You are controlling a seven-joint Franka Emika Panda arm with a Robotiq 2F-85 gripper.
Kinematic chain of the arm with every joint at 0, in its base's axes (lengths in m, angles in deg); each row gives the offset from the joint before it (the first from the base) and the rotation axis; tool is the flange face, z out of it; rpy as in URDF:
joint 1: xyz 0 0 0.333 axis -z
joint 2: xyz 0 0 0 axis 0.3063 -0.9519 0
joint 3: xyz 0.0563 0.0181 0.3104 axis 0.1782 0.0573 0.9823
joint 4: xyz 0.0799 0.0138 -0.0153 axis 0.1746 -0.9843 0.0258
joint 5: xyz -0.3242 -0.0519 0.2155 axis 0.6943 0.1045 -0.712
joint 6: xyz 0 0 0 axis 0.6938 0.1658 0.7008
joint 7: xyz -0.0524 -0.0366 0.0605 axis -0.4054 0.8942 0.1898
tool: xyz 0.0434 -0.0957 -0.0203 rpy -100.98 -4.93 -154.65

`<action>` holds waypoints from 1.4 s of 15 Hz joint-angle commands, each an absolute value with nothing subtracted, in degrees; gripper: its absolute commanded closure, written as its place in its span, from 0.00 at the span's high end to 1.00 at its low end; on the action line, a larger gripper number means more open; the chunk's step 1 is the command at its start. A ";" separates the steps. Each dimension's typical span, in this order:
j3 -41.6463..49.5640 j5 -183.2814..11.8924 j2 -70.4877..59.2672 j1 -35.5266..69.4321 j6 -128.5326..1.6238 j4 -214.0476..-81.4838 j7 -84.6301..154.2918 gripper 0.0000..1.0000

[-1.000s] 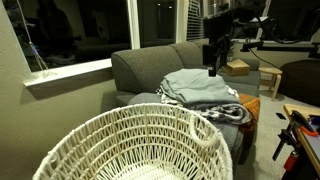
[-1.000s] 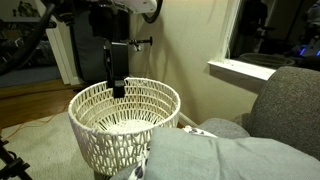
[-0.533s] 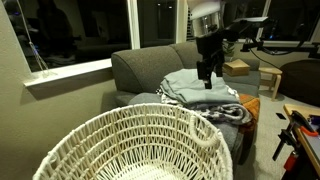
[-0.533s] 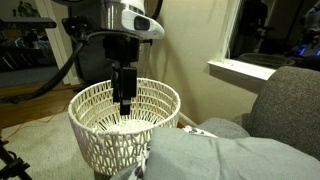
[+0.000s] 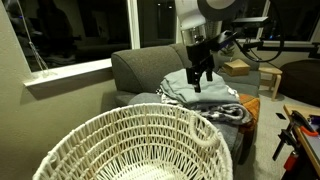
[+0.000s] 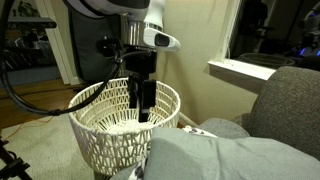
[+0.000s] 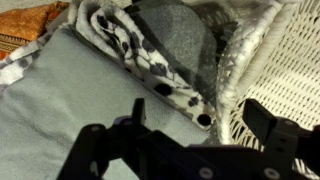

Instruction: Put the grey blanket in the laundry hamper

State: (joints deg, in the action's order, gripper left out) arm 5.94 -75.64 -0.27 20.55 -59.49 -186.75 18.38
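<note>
Beside the dark window [image 5: 70,30] the white woven hamper [image 5: 140,140] is standing at left, while on the couch [image 5: 140,65] the folded grey blanket [image 5: 218,93] is lying soft, light and floppy, probably best pinched at a raised fold, the gripper [image 5: 200,86] hanging over it, fingers spread, empty.

Grey blanket [image 5: 207,90] on couch [image 5: 140,68]

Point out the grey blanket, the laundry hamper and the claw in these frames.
grey blanket [image 5: 218,92]: in an exterior view, on its folded top surface.
laundry hamper [image 6: 105,140]: in an exterior view, on its woven outer wall.
claw [image 5: 198,84]: in an exterior view, midway between its fingertips.
</note>
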 commanded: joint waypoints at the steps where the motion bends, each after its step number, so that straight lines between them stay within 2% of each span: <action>1: 4.35 -75.53 -2.95 19.30 -61.85 -184.83 16.68 1.00; 21: 2.29 -77.48 -13.54 17.28 -64.74 -178.63 16.45 1.00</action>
